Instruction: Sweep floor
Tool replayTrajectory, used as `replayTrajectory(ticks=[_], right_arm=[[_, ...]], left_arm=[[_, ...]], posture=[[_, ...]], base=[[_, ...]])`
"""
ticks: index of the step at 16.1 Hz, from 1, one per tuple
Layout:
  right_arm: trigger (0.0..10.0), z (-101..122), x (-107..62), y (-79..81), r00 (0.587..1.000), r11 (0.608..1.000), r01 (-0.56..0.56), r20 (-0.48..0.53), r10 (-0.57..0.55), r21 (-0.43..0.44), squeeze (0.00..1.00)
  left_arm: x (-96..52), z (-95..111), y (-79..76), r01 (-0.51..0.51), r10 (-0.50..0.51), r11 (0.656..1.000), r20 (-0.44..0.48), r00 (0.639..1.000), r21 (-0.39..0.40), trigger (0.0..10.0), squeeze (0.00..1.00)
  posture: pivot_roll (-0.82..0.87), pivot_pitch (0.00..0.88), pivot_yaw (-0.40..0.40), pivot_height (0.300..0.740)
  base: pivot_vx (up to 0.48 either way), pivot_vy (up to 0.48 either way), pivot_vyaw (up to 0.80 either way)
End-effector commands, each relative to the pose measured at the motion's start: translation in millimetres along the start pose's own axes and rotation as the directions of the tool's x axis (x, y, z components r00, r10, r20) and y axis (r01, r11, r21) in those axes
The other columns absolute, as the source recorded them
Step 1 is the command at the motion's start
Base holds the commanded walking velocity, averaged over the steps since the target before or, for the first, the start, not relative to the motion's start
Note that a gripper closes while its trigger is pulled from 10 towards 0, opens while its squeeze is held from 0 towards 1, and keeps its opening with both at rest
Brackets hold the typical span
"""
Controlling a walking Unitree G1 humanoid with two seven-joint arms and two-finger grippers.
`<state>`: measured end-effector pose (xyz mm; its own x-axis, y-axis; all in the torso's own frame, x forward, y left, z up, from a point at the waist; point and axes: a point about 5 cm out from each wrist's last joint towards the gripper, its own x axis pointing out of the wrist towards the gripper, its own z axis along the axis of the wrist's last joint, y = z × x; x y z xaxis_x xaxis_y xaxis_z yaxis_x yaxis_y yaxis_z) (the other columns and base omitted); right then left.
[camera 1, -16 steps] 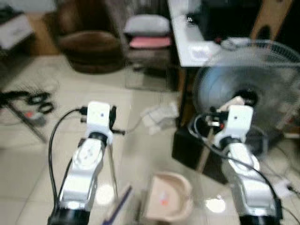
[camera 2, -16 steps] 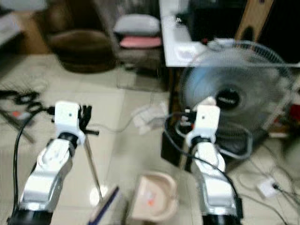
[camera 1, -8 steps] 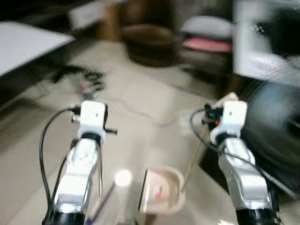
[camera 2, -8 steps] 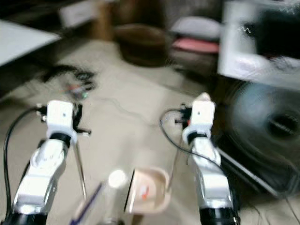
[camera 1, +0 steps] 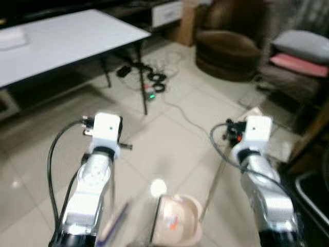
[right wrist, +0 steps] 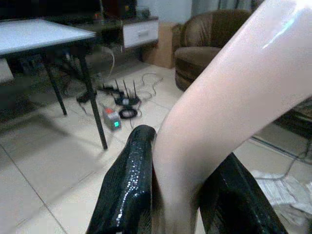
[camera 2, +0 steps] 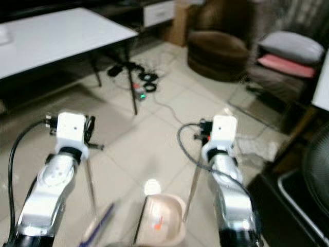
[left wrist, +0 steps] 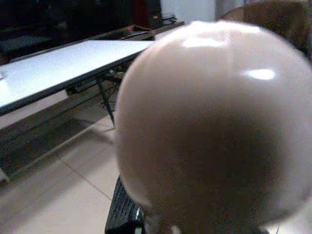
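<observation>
A pale tiled floor [camera 1: 169,134] runs past a white table [camera 1: 61,38] and a brown armchair [camera 1: 229,46], with cables and a power strip [camera 1: 149,92] lying near the table leg. The right gripper [right wrist: 178,195] is clenched on the dustpan handle [right wrist: 234,97], its thin pole slanting down to the beige dustpan [camera 1: 177,224] on the floor between the arms. The left gripper [camera 1: 121,135] holds the broom handle [left wrist: 209,122]; whether its fingers are closed cannot be made out, and the broom [camera 1: 114,226] reaches the tiles just left of the dustpan.
</observation>
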<state>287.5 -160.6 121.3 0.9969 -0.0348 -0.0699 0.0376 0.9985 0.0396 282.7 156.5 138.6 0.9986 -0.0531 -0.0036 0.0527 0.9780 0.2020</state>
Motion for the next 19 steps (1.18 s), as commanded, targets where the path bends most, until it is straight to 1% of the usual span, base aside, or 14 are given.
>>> replayTrajectory(ticks=[1,4,5,7,8,10,11,12,14,19], right_arm=[[10.0,9.6,1.1,0.5,0.999,1.0,0.003,0.044,-0.003,0.006,0.0],[10.0,9.5,1.1,-0.3,0.999,1.0,0.019,0.043,-0.02,0.023,0.0],[10.0,11.3,0.7,-0.2,0.999,0.998,0.021,0.048,-0.024,0.051,0.0],[10.0,10.5,2.1,-1.8,0.999,0.998,0.044,0.019,-0.045,0.048,0.0],[10.0,13.6,3.1,0.7,0.999,0.998,0.02,0.033,-0.022,0.058,0.0],[10.0,14.9,3.5,1.7,0.999,0.997,0.021,0.044,-0.024,0.078,0.0],[10.0,15.0,3.6,1.3,0.998,0.997,0.033,0.046,-0.036,0.067,0.0],[10.0,14.0,3.6,0.3,0.998,0.998,0.049,0.042,-0.05,0.036,0.0],[10.0,12.6,2.8,-1.0,0.998,0.998,0.057,0.039,-0.057,-0.004,0.0],[10.0,11.3,2.8,-1.7,0.998,0.998,0.057,0.033,-0.057,-0.005,0.0]], left_arm=[[2.5,7.6,0.4,0.006,-0.006,1.0,0.029,1.0,0.014,10.0,0.0],[3.1,8.5,0.3,0.013,-0.013,1.0,0.031,0.999,0.006,10.0,0.0],[3.3,8.8,0.6,0.011,-0.011,1.0,0.031,0.999,0.002,10.0,0.0],[3.3,9.4,0.4,0.01,-0.01,1.0,0.032,0.999,-0.003,10.0,0.0],[3.2,9.5,0.4,0.012,-0.011,1.0,0.031,0.999,-0.004,10.0,0.0],[2.9,9.5,0.4,0.013,-0.013,1.0,0.03,0.999,-0.004,10.0,0.0],[2.9,9.5,0.4,0.014,-0.014,1.0,0.029,0.999,-0.004,10.0,0.0],[2.7,9.4,0.2,0.017,-0.017,1.0,0.027,0.999,-0.005,10.0,0.0],[2.7,9.3,-1.0,0.025,-0.025,1.0,0.026,0.999,-0.004,10.0,0.0],[3.0,8.7,-0.9,0.024,-0.024,1.0,0.02,1.0,-0.003,10.0,0.0]], posture=[[-0.03,0.0,-0.001,0.74],[-0.03,0.0,-0.001,0.74],[-0.03,0.0,-0.001,0.74],[-0.03,0.0,-0.003,0.74],[-0.03,0.0,-0.003,0.74],[-0.03,0.0,-0.002,0.74],[-0.03,0.0,0.0,0.74],[-0.03,0.0,0.001,0.74],[-0.03,0.0,0.001,0.74],[-0.03,0.0,-0.001,0.74]], base=[[0.0,0.0,0.8],[0.0,0.0,0.8],[0.0,0.0,0.0],[0.0,0.0,0.0],[0.0,0.0,0.0],[0.0,0.0,0.0],[0.0,0.0,0.0],[0.0,0.0,0.0],[-0.266,0.0,0.0],[-0.304,0.0,0.0]])
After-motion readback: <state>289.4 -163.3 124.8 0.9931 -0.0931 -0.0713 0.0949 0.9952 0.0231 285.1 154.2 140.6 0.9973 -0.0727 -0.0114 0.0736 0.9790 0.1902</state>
